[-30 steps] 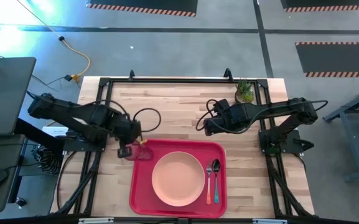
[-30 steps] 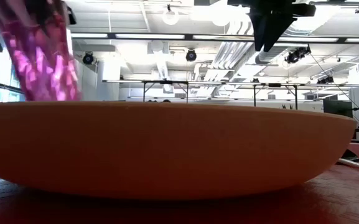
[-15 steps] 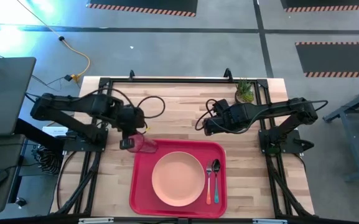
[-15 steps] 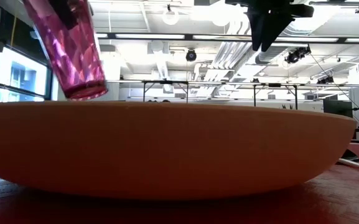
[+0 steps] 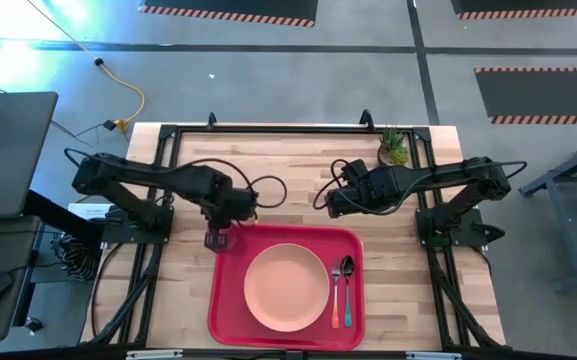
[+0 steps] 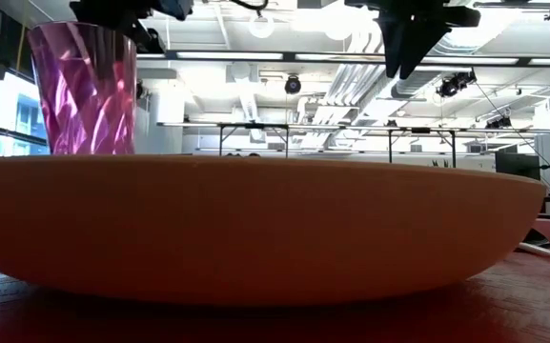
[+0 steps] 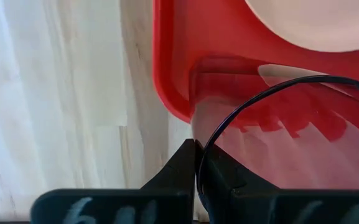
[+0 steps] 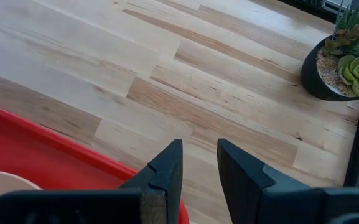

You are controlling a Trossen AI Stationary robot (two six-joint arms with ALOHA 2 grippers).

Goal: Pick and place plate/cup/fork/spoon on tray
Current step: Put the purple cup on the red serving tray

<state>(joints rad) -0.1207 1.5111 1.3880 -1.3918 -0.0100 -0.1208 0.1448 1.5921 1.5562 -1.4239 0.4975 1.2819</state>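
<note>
I have the left tool (image 5: 220,236) over the upper-left corner of the large rectangular red plastic tray (image 5: 225,300), just left of centre in the high view. Its fingers are pinched on the rim of the small translucent pink tumbler cup (image 6: 81,89); my left wrist view shows the dark rim of that cup (image 7: 279,140) caught between the two fingers, with the tray's rounded corner (image 7: 167,93) directly beneath it and pale wood beside it. In the low view the cup stands upright at upper left, its lower part hidden behind the plate, so I cannot tell whether it rests on the tray.

The round peach-pink plate (image 5: 286,287) sits in the middle of the tray. To its right, near the tray's right rim, the spoon with the dark metal bowl and light-blue handle (image 5: 347,290) and the fork with silver tines and orange handle (image 5: 334,293) lie side by side, the fork nearer the plate.

My right tool (image 5: 334,207) waits over the bare wooden tabletop (image 5: 288,165) above the tray's upper-right corner, its fingers (image 8: 167,167) slightly parted and holding nothing. A small potted succulent (image 5: 393,148) stands at the tabletop's upper right.
</note>
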